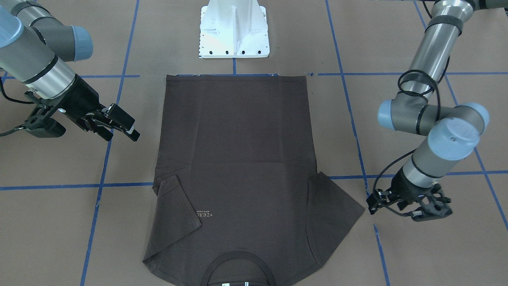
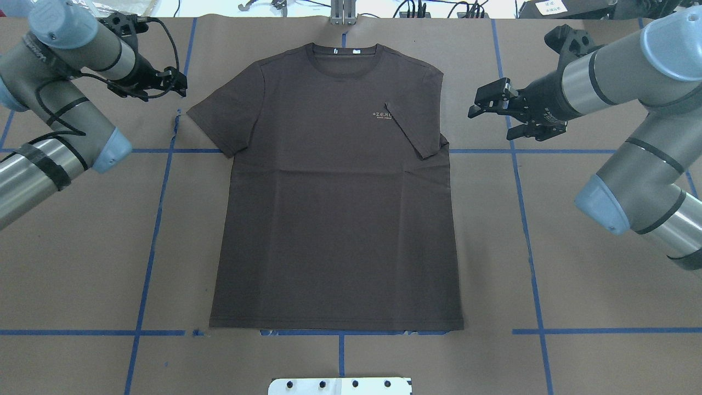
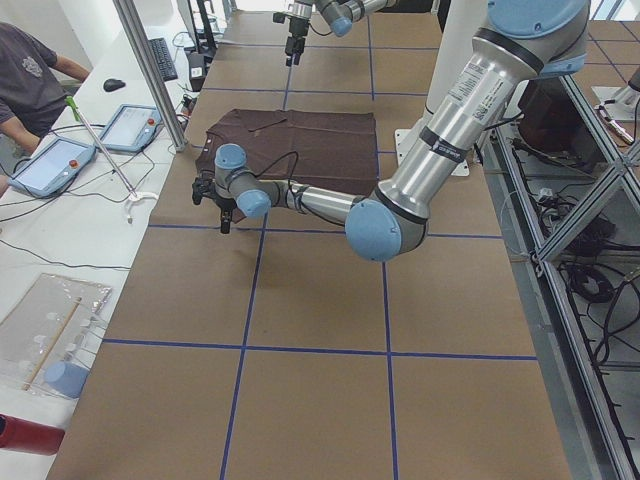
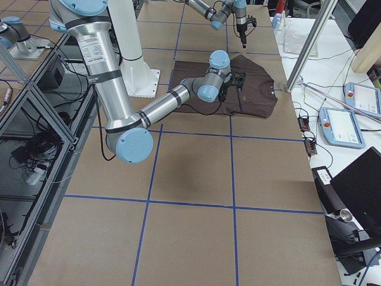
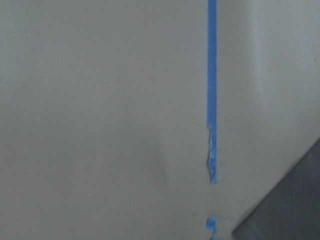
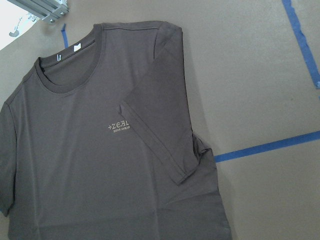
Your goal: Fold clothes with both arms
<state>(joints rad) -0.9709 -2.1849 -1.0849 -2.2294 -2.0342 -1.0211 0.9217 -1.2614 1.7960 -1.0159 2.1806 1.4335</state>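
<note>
dark brown short-sleeved cotton t-shirt (image 2: 334, 219) lay flat between both grippers, collar-to-hem axis crossing their line | unfolded sleeve (image 2: 211, 118) just beside left gripper (image 2: 176, 82), the nearer one, spread or pressed: could not tell | right gripper (image 2: 485, 104) spread, empty, near folded-in sleeve (image 2: 417, 129)

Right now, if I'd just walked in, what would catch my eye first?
The dark brown t-shirt lies flat in the middle of the table, with one sleeve folded in over its chest. Two robot arms flank its shoulders, and the left gripper and the right gripper are both clear of the cloth.
</note>
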